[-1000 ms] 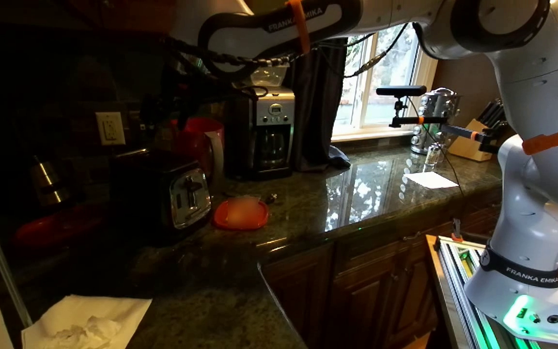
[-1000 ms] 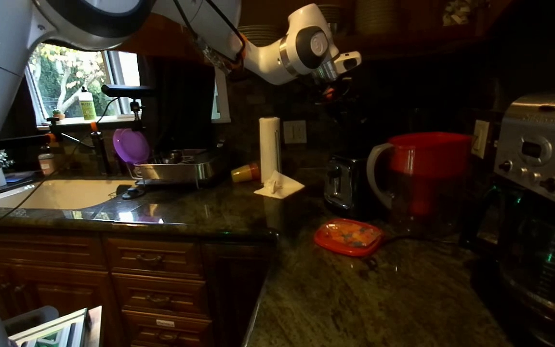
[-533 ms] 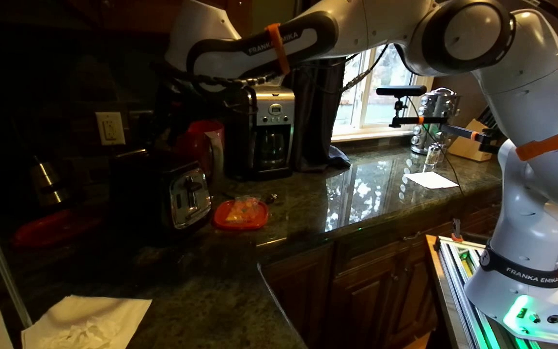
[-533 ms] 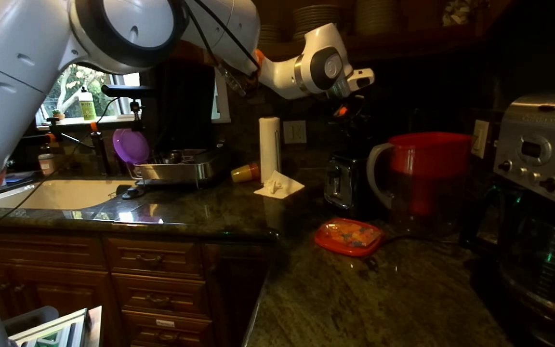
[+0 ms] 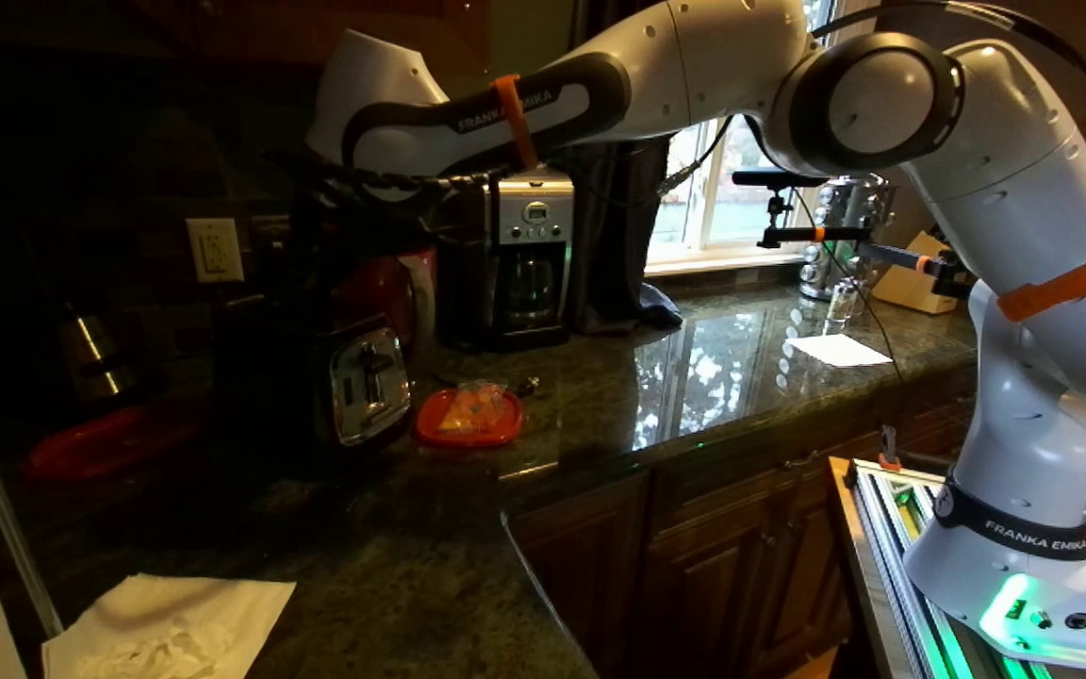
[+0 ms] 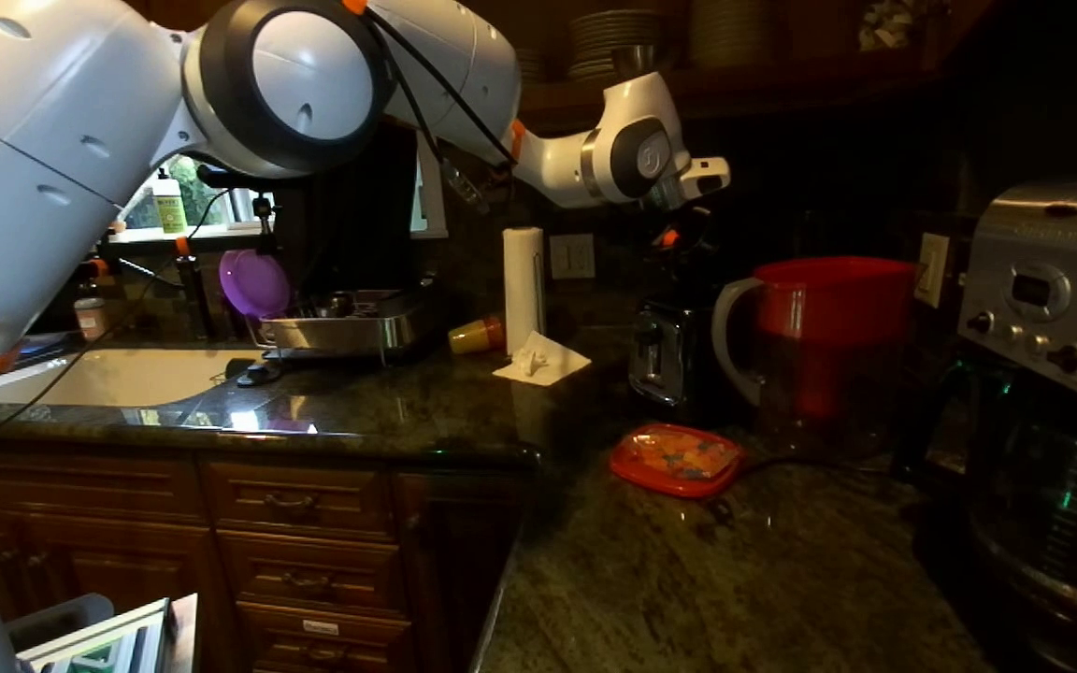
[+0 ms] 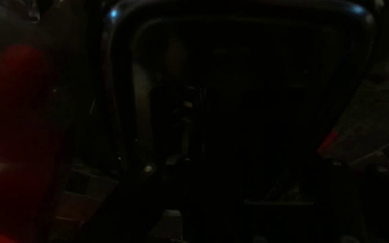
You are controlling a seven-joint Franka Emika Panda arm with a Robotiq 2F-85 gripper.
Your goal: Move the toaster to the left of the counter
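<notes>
The toaster (image 5: 370, 387) stands on the glossy dark counter (image 5: 392, 585), its chrome end with the lever facing out. It also shows in an exterior view (image 6: 660, 350) beside a red pitcher. In the wrist view the toaster's rounded rim (image 7: 241, 20) fills the upper middle. My gripper (image 6: 683, 262) hangs just above the toaster, pointing down. Its fingers are lost in the dark in both exterior views. In the wrist view the gripper (image 7: 248, 175) is almost black against the toaster, so its opening and any contact cannot be made out.
A red pitcher (image 6: 828, 280) stands close beside the toaster, with the coffee maker (image 5: 534, 255) beyond it. A red lidded dish (image 6: 679, 458) lies in front. A paper towel roll (image 6: 524, 290) and a napkin (image 6: 538, 360) are on the toaster's other side. Cabinets hang overhead.
My arm has come down, and the gripper is lower and nearer the toaster's top. It moved right in an exterior view and slightly left in another. The toaster has not moved.
</notes>
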